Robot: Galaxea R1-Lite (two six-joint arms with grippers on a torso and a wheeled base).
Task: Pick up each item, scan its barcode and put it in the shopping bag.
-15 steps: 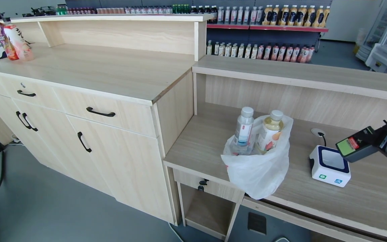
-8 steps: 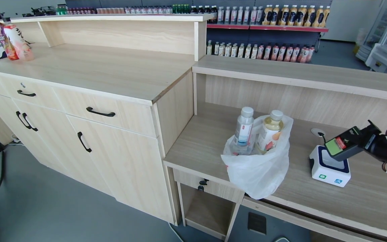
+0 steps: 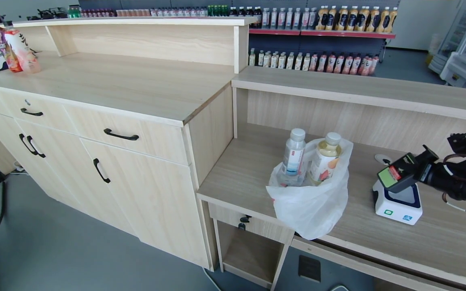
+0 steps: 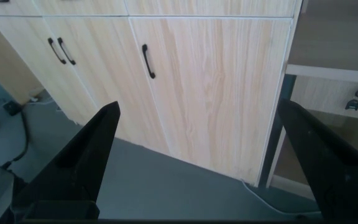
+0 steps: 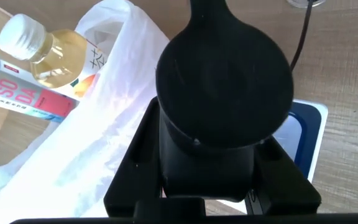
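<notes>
Head view change: right pincer (image 3: pixel 422 170) has carried the dark box with a green and red end label (image 3: pixel 399 174) leftward; its label end now hangs just above the white and blue cube scanner (image 3: pixel 397 207).
Earlier frame: box was off to the right of the scanner, over the desk (image 3: pixel 249 169); scanner window was uncovered.
Right pincer state: clamped on the box's rear end.
Left pincer (image 4: pixel 197 109): fingers spread wide, holding nothing, low by the cabinet doors (image 4: pixel 216 74).
Task meaning: scan step likely underway; bagging this box is left.
Unchanged: white plastic shopping bag (image 3: pixel 310 206) left of the scanner, clear bottle (image 3: pixel 293 155) and yellow drink bottle (image 3: pixel 325 159) upright inside.
</notes>
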